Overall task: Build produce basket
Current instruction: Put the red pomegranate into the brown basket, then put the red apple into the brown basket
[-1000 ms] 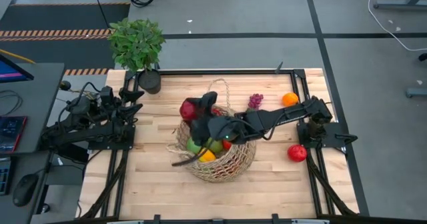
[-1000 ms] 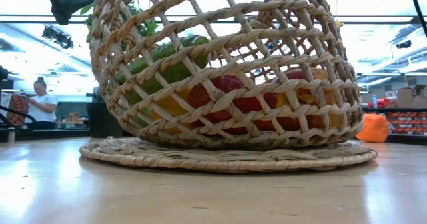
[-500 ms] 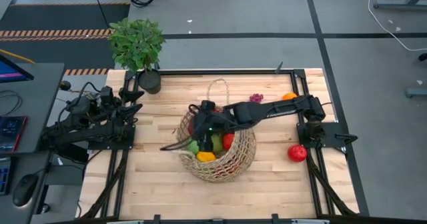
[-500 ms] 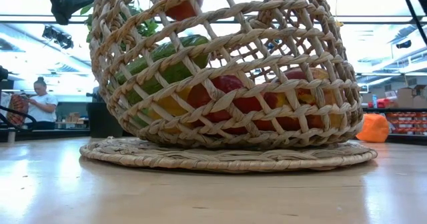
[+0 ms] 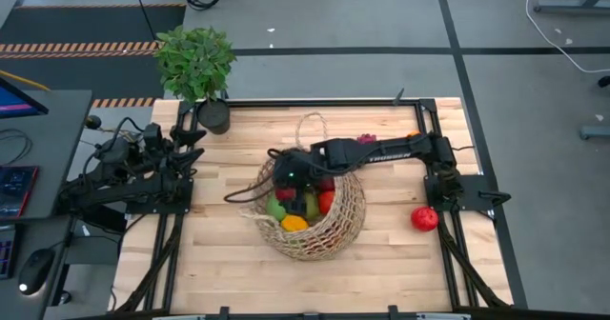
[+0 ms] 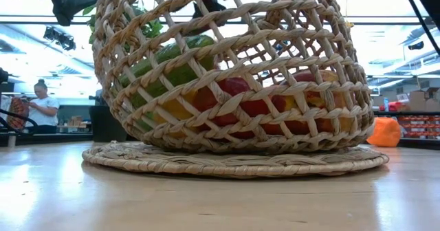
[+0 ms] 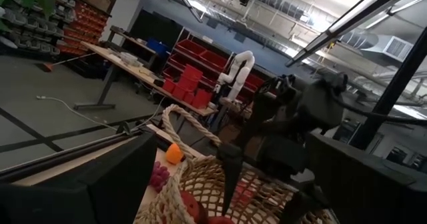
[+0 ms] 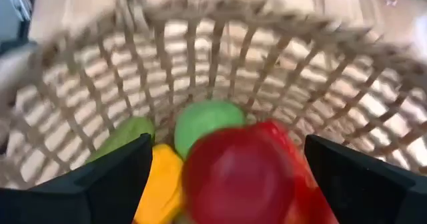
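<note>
Two dark jointed arms; right arm (image 5: 381, 152) bears white lettering.

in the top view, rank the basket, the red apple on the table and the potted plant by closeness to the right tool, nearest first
1. Basket: directly under the right tool, mid-table.
2. Red apple: loose on the table's right side.
3. Potted plant: far-left corner.

An open-weave tan wicker basket (image 5: 334, 227) holds glossy, plastic-looking produce (image 8: 233, 171) on a pale, smooth butcher-block wood worktop (image 5: 219, 253); matt black robot arms.
</note>
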You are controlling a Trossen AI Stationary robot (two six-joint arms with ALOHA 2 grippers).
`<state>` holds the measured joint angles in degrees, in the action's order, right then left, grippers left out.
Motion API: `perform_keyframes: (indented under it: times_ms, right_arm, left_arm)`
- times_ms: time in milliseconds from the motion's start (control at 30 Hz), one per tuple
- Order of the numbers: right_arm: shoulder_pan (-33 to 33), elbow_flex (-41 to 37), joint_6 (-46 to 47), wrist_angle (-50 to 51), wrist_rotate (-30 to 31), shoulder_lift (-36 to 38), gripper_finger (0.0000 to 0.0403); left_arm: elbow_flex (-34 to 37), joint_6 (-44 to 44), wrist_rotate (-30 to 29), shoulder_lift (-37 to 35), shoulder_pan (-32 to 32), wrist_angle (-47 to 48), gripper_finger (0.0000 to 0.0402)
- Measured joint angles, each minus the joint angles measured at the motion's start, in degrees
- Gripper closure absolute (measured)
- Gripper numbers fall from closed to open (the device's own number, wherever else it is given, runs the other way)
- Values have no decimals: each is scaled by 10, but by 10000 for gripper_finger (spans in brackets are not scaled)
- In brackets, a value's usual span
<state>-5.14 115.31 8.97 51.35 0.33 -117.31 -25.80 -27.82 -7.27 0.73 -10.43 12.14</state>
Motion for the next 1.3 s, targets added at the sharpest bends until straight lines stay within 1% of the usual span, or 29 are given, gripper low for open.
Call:
perform_keyframes:
  times_ms: [133, 233, 433, 500, 700, 800, 900, 1000, 1133, 1300]
  right_arm:
    - [3, 3, 16, -21, -3, 11, 5]
    - [5, 25, 16, -2, -3, 22, 6]
    - [5, 92, 11, 90, 39, 65, 14]
    - [5, 95, 11, 129, 49, 88, 15]
    - [-11, 94, 14, 265, 54, 138, 16]
    - [-23, 80, 15, 326, 61, 161, 16]
    - [-31, 41, 22, 368, 63, 183, 16]
    - [-38, -26, 48, 374, 62, 224, 16]
    - [-48, -153, 79, 345, 61, 292, 16]
    - [-69, -318, 167, 288, 32, 390, 16]
  left_arm:
    - [0, 0, 0, 0, 0, 1, 12]
    - [0, 0, 0, 0, 0, 1, 12]
    - [0, 0, 0, 0, 0, 1, 12]
    - [0, 0, 0, 0, 0, 1, 12]
    - [0, 0, 0, 0, 0, 1, 12]
    - [0, 0, 0, 0, 0, 1, 12]
    - [0, 0, 0, 0, 0, 1, 12]
    - [0, 0, 0, 0, 0, 1, 12]
    - [0, 0, 0, 0, 0, 1, 12]
    - [0, 0, 0, 0, 0, 1, 12]
